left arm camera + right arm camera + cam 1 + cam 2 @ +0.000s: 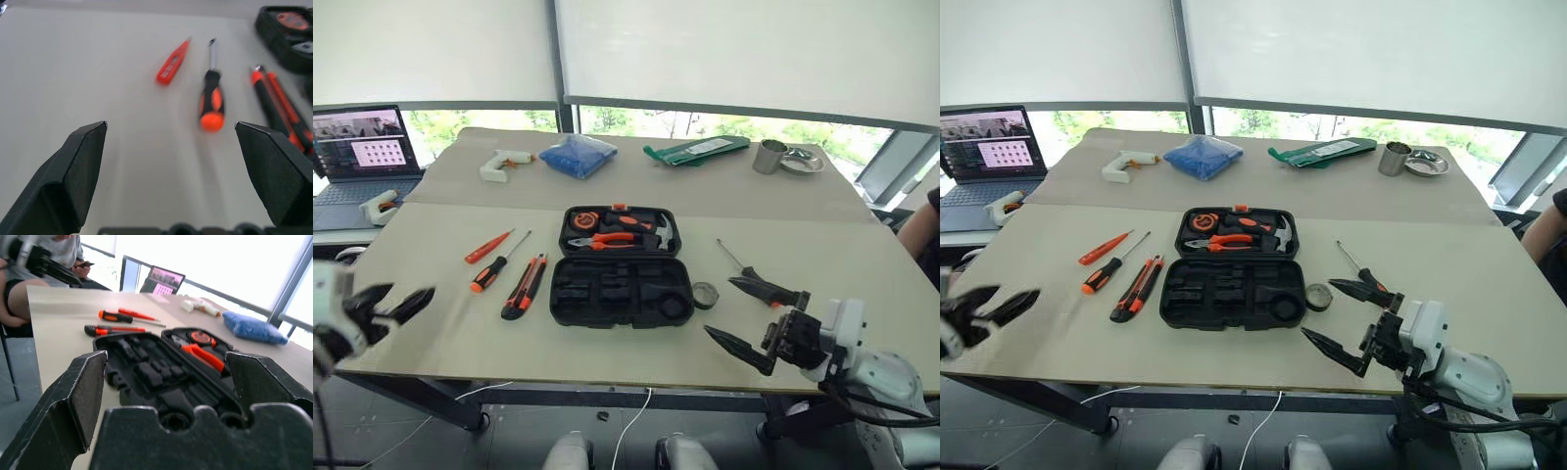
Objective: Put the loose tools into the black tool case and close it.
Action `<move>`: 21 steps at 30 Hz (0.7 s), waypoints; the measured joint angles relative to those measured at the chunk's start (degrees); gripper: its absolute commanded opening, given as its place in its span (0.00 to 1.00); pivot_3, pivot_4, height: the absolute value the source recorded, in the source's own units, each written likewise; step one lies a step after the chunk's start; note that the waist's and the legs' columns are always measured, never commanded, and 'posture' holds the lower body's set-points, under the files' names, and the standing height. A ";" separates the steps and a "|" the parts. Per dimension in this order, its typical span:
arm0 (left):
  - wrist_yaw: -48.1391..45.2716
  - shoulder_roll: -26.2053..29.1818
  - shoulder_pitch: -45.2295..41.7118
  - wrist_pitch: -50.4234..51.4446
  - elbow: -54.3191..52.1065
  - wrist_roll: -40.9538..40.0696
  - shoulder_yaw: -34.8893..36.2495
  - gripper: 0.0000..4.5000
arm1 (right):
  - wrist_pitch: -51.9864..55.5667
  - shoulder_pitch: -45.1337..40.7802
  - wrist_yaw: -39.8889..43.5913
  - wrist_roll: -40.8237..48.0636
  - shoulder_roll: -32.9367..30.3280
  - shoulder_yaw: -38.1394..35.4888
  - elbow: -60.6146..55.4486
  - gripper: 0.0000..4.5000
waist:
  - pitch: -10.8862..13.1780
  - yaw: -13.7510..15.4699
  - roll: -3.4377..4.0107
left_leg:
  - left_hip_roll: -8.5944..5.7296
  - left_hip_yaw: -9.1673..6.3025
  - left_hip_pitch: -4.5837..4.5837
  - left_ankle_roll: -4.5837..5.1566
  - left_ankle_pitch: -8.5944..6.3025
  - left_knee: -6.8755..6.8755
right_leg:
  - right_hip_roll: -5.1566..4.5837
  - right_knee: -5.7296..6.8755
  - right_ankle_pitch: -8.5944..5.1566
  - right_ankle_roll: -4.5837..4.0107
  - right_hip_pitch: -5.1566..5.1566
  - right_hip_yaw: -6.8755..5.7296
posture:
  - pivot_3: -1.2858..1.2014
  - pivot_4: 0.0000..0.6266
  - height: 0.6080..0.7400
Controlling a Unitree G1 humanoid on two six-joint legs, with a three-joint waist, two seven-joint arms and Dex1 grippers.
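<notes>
Black tool case point(625, 267): hinged plastic clamshell, rounded corners, lying open flat at the middle of the counter point(431, 333). Far half holds orange-handled pliers point(603, 240), a hammer point(658, 233) and a round orange-and-black item; near half shows bare moulded slots. An orange latch point(619, 207) sits on the far edge. No lettering can be read on the case.

Slim orange screwdriver point(487, 247): all orange, left of the case, farthest left of the loose tools, lying at a slant.

Black-and-orange screwdriver point(493, 268): just right of the slim one, bare metal shaft pointing far, orange cap at the near end.

Utility knife point(525, 286): black with orange strips, between that screwdriver and the case, apart from both.

Tape roll point(705, 295): small, dark, just beside the case's near right corner.

Third screwdriver point(736, 262): right of the case, thin shaft pointing far; its handle is partly behind the right gripper.

Left gripper point(399, 305): fingers spread wide, empty, over the near left edge of the counter.

Right gripper point(749, 315): fingers spread wide, holding nothing, near the counter's near right edge.

Also present, far side: white glue gun point(501, 164), blue bundle point(578, 155), green pouch point(697, 150) with an unreadable white label, metal cup point(769, 157), laptop point(362, 152).
</notes>
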 measured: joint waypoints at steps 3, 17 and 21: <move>0.59 0.41 -8.56 4.83 2.64 2.24 -8.59 1.00 | 0.64 -0.27 -0.90 -0.72 0.16 0.73 -0.35 1.00 | -0.01 -0.75 0.01 | -0.08 0.10 0.01 -0.02 -0.02 -0.01 | 0.09 0.06 0.11 0.24 -0.06 0.09 | 0.52 0.24 1.00; 0.09 -5.03 -25.03 1.43 23.33 17.03 -23.71 0.74 | 2.62 -2.80 -2.70 -1.08 -0.03 1.66 -1.37 1.00 | 0.01 -1.59 -0.04 | -0.05 0.12 0.01 -0.07 -0.18 0.01 | 0.28 0.20 0.07 0.16 -0.10 0.24 | 0.52 0.24 1.00; -0.73 -5.90 -26.85 0.67 25.98 18.67 -23.84 0.45 | 3.41 -3.48 -2.71 -0.97 -0.05 1.66 -1.37 1.00 | 0.01 -1.24 -0.03 | -0.09 0.15 0.04 -0.07 -0.17 0.02 | 0.25 0.25 0.05 0.18 -0.10 0.27 | 0.52 0.24 1.00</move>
